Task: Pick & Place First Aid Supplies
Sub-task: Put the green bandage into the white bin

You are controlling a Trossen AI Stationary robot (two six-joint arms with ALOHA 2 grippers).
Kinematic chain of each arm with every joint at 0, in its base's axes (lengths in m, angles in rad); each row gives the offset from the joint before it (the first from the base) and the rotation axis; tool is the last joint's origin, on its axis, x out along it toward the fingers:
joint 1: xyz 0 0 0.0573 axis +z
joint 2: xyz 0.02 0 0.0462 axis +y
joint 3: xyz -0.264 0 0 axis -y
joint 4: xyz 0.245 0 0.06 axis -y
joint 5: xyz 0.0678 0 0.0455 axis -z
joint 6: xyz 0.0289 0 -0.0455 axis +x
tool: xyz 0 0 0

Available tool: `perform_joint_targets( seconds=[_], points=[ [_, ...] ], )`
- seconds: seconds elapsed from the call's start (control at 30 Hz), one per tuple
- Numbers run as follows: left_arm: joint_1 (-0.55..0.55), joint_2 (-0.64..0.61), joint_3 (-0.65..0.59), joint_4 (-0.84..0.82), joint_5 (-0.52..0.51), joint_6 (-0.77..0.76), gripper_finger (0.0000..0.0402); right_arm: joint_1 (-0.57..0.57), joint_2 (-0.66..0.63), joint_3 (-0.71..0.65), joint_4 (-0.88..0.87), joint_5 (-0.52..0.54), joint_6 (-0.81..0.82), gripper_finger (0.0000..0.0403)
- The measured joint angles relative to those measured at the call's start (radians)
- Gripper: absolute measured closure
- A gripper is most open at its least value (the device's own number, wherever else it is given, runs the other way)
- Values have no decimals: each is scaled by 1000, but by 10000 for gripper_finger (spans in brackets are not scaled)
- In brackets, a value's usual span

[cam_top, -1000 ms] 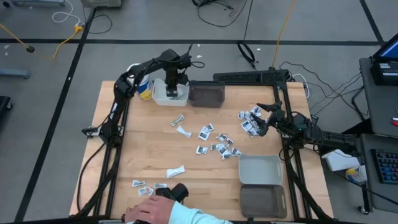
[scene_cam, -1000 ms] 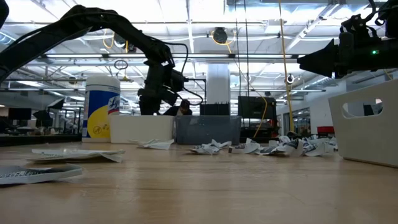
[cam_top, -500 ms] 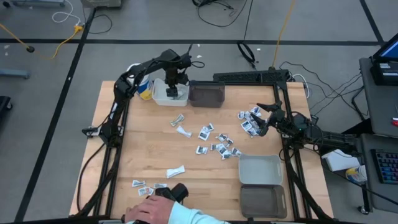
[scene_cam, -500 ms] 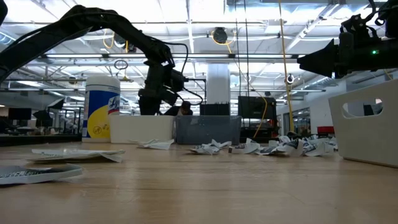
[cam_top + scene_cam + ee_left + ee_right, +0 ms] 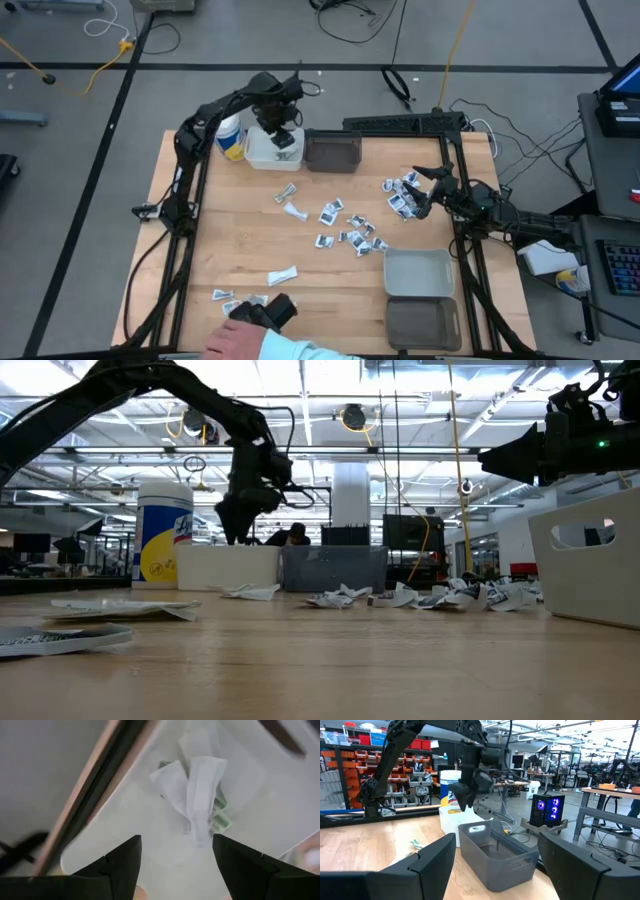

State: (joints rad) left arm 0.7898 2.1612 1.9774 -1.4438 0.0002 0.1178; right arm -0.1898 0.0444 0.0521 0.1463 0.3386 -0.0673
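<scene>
The first aid supplies (image 5: 345,228) lie scattered as small white and silvery packets on the middle of the wooden table, with a heap (image 5: 400,195) at the right. A few white packets (image 5: 197,795) lie on the floor of the white bin (image 5: 262,155) at the far left. My left gripper (image 5: 282,135) hangs open above that bin, pointing down, with nothing between its fingers (image 5: 125,860). My right gripper (image 5: 418,192) waits open at the right edge, level, above the heap.
A dark grey bin (image 5: 333,152) stands right of the white bin, and a white cup with a yellow band (image 5: 230,138) stands on its left. Two grey bins (image 5: 418,272) sit at the near right. A person's hand (image 5: 250,335) holds a dark object at the near edge.
My left gripper has risen straight up from the white bin and rolled about its own downward axis. The person's hand at the near edge has drawn back a little toward the near left.
</scene>
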Motion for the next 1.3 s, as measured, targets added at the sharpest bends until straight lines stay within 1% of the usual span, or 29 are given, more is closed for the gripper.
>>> perform_joint_targets(
  seconds=[0.2,0.27,0.57,0.8,0.93,1.13,1.3],
  points=[
    [2,-45,0,-20,2,-373,146,0,0,0,0,0,0,124],
    [-8,-62,0,-36,-2,-441,147,0,0,0,0,0,0,124],
    [-112,-84,0,-76,-2,-446,146,0,0,0,0,0,0,124],
    [-216,-83,-47,-73,-2,-474,146,0,0,0,0,0,0,124],
    [-264,-127,-111,-43,-2,-503,146,0,0,0,0,0,0,124],
    [-327,-237,-260,42,-2,-547,146,0,0,0,0,0,0,124],
    [-354,-286,-337,60,-2,-566,146,0,0,0,0,0,0,124]
  ],
)
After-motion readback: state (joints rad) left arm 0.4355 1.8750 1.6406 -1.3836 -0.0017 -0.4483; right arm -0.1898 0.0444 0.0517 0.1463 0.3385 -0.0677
